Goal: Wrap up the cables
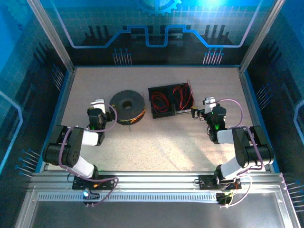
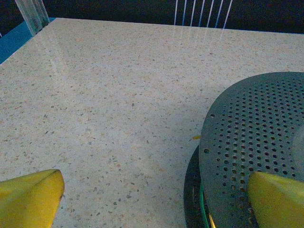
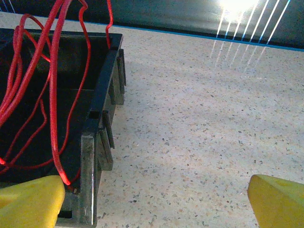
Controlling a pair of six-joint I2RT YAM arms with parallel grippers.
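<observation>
Loose loops of red cables point(image 1: 167, 99) lie in a black tray point(image 1: 153, 113) at the middle of the table. In the right wrist view the cables point(image 3: 53, 95) rise above the tray's wall point(image 3: 102, 97). A black round spool point(image 1: 127, 107) lies flat left of the tray, with orange and yellow strands point(image 1: 136, 118) on its edge. My left gripper point(image 1: 99, 103) stands open just left of the spool point(image 2: 256, 142), and bare table shows between its yellow fingertips point(image 2: 31, 199). My right gripper point(image 1: 209, 101) is open beside the tray's right end, holding nothing.
Speckled table point(image 1: 156, 147) stretches in front of the spool and tray and between the arms. Blue-edged walls and metal posts point(image 1: 50, 33) border the table. Green and yellow strands point(image 2: 205, 211) show under the spool's perforated top disc.
</observation>
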